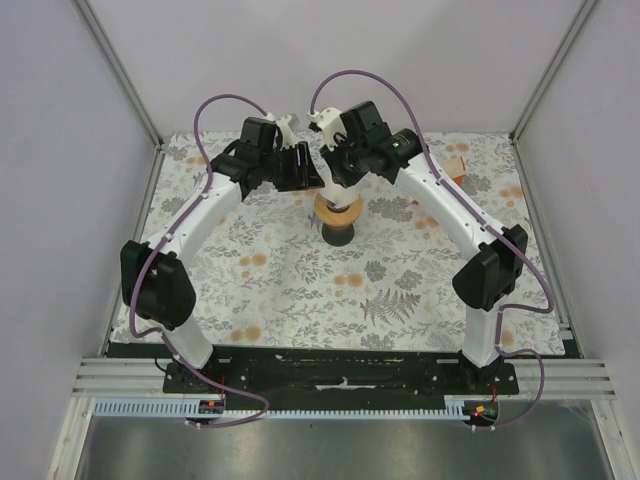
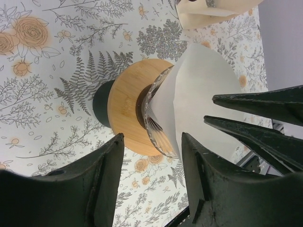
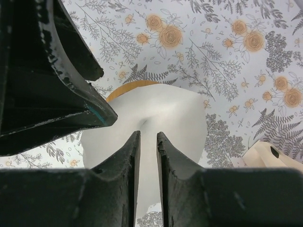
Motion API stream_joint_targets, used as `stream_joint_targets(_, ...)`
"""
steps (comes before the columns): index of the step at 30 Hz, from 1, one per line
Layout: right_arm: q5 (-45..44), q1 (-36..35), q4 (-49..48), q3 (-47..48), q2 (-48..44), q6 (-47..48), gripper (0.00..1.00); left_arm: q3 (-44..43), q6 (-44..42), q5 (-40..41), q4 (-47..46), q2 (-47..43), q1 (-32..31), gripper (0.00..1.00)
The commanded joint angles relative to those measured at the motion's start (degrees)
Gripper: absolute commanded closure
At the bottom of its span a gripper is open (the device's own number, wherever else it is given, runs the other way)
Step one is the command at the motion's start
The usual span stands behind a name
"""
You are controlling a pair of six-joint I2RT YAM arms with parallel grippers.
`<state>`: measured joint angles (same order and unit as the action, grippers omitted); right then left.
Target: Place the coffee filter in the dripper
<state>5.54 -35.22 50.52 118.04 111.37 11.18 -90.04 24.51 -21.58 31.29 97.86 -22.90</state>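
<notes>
One white coffee filter (image 2: 203, 90) leans into dripper (image 2: 124, 104) mouth, middle of desk (image 1: 300, 290). Right tool (image 3: 148, 137) opening at filter's edge. Left tool (image 2: 152, 139) spread wide, empty, just beside dripper.

Left gripper (image 2: 152, 139) open, right gripper (image 3: 148, 137) releasing coffee filter (image 3: 165, 111)

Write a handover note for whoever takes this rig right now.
Left gripper: open, empty, close beside the dripper.
Right gripper: letting go of the filter.
The dripper stands on a dark cup mid-table.
Done: filter picked up and placed at the dripper's mouth; its lower edge seems to be inside the funnel.
Left: seat it fully and back both arms away.
</notes>
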Motion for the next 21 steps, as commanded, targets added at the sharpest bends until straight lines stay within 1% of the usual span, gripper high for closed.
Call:
stream_joint_targets(1, -0.4, 0.6, -2.4, 0.2, -3.8, -0.5, 0.71, -2.8, -2.9, -0.7, -0.7, -2.4, 0.1, 0.40)
stream_joint_targets(5, -0.5, 1.6, -2.5, 0.5, -6.3, -0.6, 0.64, -5.0, -5.0, 0.7, 0.0, -2.8, 0.1, 0.32)
stream_joint_targets(6, -0.6, 2.6, -2.8, 0.7, -7.1, -1.1, 0.61, -5.8, -5.8, 1.4, 0.0, -2.9, 0.1, 0.30)
stream_joint_targets(8, -0.1, 4.6, -3.7, 0.4, -9.6, -2.3, 0.51, -7.8, -8.2, 3.5, 0.3, -3.4, 0.2, 0.23)
stream_joint_targets(9, -0.1, 5.8, -4.5, -0.4, -10.8, -2.9, 0.43, -8.5, -9.3, 5.0, 0.6, -3.6, 0.3, 0.21)
stream_joint_targets(10, -0.4, 6.9, -5.8, -1.7, -12.6, -3.3, 0.27, -9.5, -10.1, 6.9, 0.7, -3.7, 0.6, 0.20)
stream_joint_targets(12, -2.0, 9.4, -9.6, -6.0, -16.4, -4.3, 0.02, -10.7, -11.5, 10.7, 0.7, -4.6, 1.8, 0.17)
stream_joint_targets(14, -4.3, 13.0, -14.1, -12.3, -21.2, -6.6, 0.02, -10.9, -12.1, 14.4, -0.2, -6.2, 4.5, 0.14)
stream_joint_targets(16, -5.2, 17.8, -19.5, -19.5, -25.6, -9.9, 0.02, -8.9, -13.2, 17.8, -2.5, -8.1, 7.6, 0.12)
stream_joint_targets(18, -5.1, 23.4, -25.7, -27.6, -31.1, -15.6, 0.02, -3.9, -15.3, 23.1, -6.4, -10.4, 11.1, 0.11)
stream_joint_targets(20, -5.2, 28.6, -32.3, -36.0, -35.8, -20.0, 0.02, 1.8, -16.7, 26.8, -10.2, -12.5, 14.6, 0.11)
stream_joint_targets(21, -7.3, 30.9, -35.0, -40.5, -38.0, -22.1, 0.02, 4.5, -16.8, 27.5, -11.9, -13.5, 16.5, 0.10)
